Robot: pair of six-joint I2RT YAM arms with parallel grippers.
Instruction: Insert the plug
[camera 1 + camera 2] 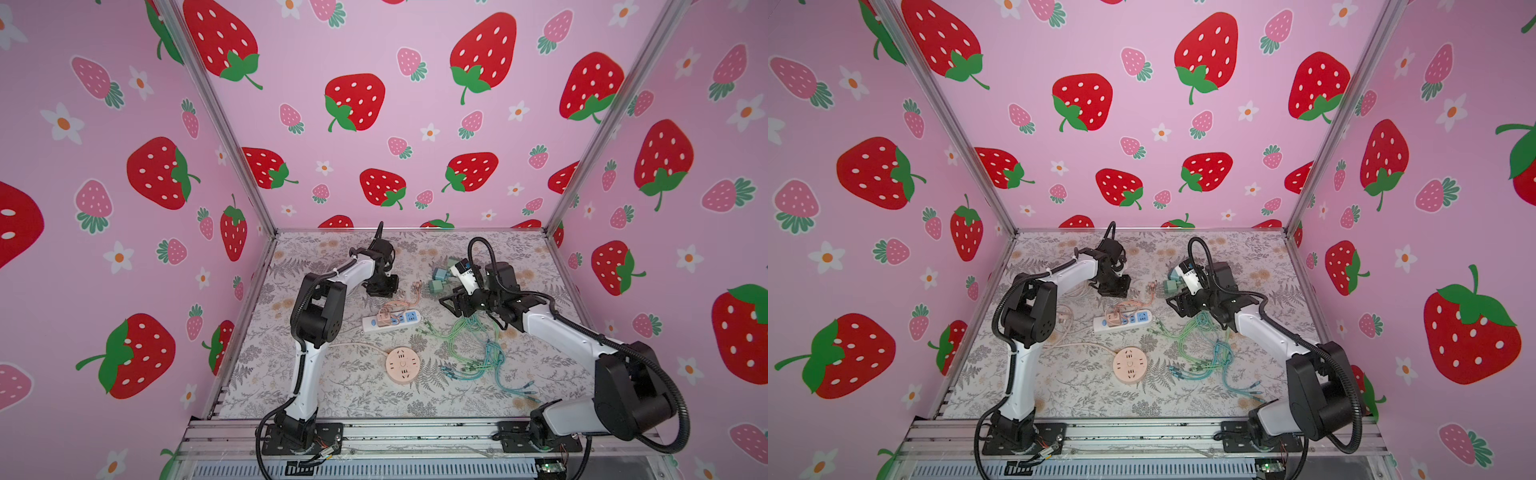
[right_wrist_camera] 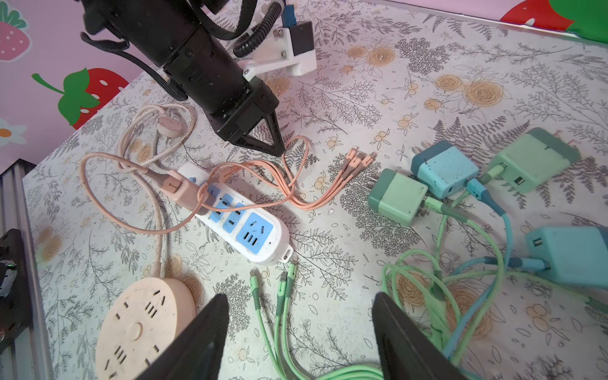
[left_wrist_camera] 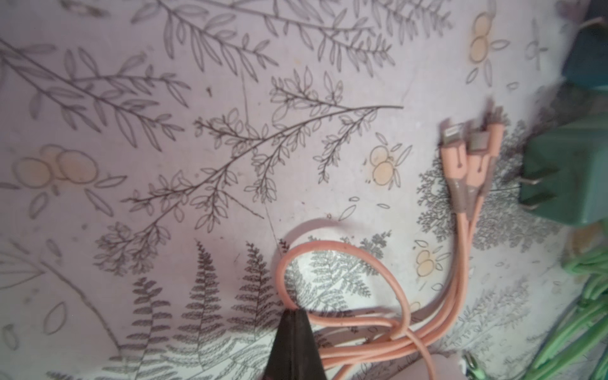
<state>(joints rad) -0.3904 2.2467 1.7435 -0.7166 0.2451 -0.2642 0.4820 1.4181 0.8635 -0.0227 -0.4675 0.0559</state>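
Observation:
A white power strip with blue sockets lies mid-table, and a pink plug sits in its far end. The plug's pink cable loops toward three connectors. My left gripper is shut, its tip resting at the cable loop; a pinch cannot be made out. My right gripper hangs open above green cable ends, holding nothing.
A round pink socket hub lies near the front. Green and blue plug adapters sit at the back right, with tangled green and blue cables trailing forward. A cream cord coils to the left of the strip.

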